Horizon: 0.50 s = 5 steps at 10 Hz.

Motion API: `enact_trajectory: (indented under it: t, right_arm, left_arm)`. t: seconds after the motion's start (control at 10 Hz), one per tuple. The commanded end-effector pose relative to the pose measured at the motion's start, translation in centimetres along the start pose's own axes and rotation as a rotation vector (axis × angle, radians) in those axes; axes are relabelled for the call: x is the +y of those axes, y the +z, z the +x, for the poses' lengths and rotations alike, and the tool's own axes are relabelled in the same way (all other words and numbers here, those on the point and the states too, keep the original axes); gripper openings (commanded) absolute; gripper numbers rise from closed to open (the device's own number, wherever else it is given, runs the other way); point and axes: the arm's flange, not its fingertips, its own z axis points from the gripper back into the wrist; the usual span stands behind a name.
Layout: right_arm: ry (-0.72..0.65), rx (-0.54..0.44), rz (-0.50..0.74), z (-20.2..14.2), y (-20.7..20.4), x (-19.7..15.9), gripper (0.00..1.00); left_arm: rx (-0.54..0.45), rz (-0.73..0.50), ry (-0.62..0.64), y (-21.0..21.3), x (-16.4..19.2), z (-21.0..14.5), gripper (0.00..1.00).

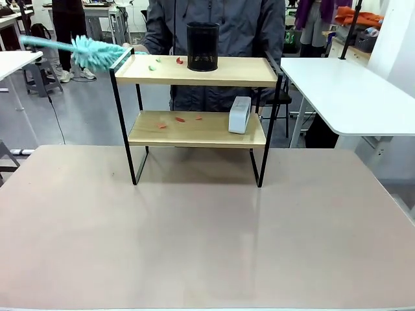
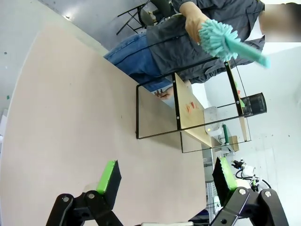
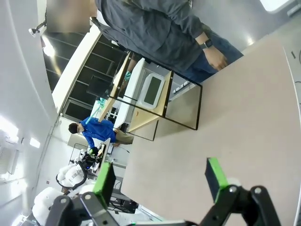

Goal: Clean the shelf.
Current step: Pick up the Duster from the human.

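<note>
Shelf [image 1: 194,71], scraps [image 1: 179,61] on both boards; a person's hand [image 2: 193,21], apparently, poises a teal brush [image 1: 97,53] at ten o'clock for sweeping. Left gripper [image 2: 166,173] and right gripper [image 3: 160,174] gape wide, empty.

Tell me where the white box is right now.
In the front view the white box stands on the lower board of the shelf, near its right end, below and right of the black mesh cup.
</note>
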Motion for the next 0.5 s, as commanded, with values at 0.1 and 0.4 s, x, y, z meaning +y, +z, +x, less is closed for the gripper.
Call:
enact_trajectory:
  t: [0.1,0.4]
  right_arm:
    - [0.027,-0.007,0.005,0.06,-0.27,0.18,1.00]
    - [0.027,-0.007,0.005,0.06,-0.27,0.18,1.00]
  left_arm:
    - [-0.017,-0.024,-0.025,-0.25,0.32,0.12,1.00]
    - [-0.017,-0.024,-0.025,-0.25,0.32,0.12,1.00]
